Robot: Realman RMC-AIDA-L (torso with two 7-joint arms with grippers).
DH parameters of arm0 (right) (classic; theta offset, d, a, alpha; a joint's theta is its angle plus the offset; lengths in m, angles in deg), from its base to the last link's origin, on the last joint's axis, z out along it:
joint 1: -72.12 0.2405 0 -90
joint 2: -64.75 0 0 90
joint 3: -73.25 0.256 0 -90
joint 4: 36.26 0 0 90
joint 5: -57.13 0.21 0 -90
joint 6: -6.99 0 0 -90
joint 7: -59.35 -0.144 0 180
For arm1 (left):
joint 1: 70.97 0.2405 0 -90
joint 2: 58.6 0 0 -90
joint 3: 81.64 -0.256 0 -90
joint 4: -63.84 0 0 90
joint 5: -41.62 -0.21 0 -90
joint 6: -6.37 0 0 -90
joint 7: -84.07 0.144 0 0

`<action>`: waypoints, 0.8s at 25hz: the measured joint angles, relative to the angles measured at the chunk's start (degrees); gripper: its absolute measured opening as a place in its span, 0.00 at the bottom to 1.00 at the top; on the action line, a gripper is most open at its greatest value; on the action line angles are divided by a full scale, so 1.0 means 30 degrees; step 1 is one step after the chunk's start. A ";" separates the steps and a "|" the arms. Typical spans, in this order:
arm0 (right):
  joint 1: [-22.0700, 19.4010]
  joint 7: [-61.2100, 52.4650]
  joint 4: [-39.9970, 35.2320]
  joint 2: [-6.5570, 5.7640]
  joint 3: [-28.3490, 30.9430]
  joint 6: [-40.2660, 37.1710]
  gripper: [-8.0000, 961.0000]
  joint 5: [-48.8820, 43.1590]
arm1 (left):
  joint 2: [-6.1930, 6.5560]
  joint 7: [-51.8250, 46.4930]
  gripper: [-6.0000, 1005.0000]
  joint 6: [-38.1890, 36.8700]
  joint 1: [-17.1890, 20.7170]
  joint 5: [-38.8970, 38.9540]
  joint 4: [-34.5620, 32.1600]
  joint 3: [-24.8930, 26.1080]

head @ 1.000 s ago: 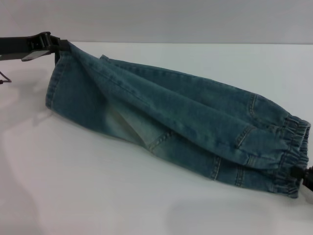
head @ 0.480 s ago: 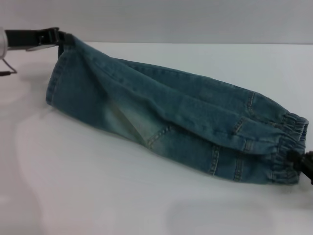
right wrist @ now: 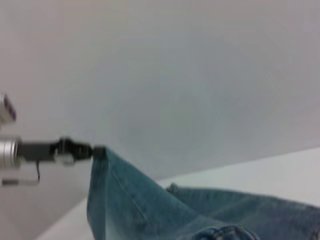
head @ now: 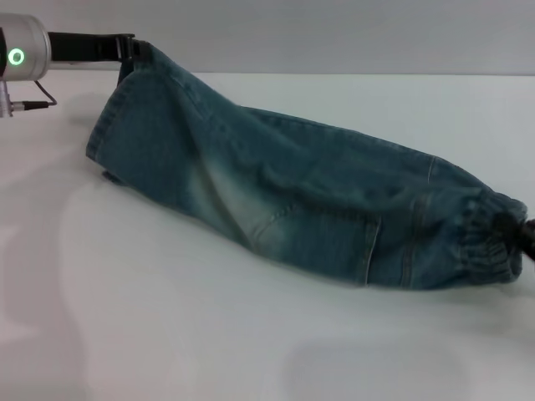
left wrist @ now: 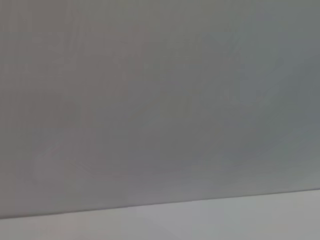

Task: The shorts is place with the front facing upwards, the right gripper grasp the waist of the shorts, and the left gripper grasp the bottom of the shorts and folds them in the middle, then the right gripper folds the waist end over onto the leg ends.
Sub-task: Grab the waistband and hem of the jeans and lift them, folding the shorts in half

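1. The knee-length blue-green denim shorts (head: 292, 209) lie folded lengthwise in a long narrow band that goes slanted across the white bench (head: 209, 334), from the far left to the near right in the head view.
2. A pale faded thigh patch (head: 238, 200) shows near the middle of the band, and orange stitch lines (head: 372, 246) run across the cloth closer to the right end.
3. The left claw (head: 134, 48), black, on a silver-grey block with a green ring light (head: 17, 57), is at the far left and is closed on the upper corner of the leg ends (head: 109, 125).
4. This corner is lifted above the bench, so the hem hangs down from the left claw to the surface.
5. In the right wrist view the same left claw (right wrist: 95, 151) appears farther off, pinching the top edge of the shorts (right wrist: 150, 210), which fall down from it.
6. The waist (head: 493, 238), the darker puckered elastic band, is at the right end, held up off the bench.
7. The right claw (head: 525, 236) shows only as a dark tip at the right edge, touching the waist and gripping it; how wide its fingers stand I cannot tell.
8. The left wrist view shows only a grey wall and a strip of the pale bench (left wrist: 225, 220).
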 joint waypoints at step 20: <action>0.0091 -0.0876 -0.0007 0.0744 0.0210 0.2031 0.01 0.1502 | -0.0753 0.0592 0.07 0.2085 -0.0179 -0.0222 0.0155 -0.0013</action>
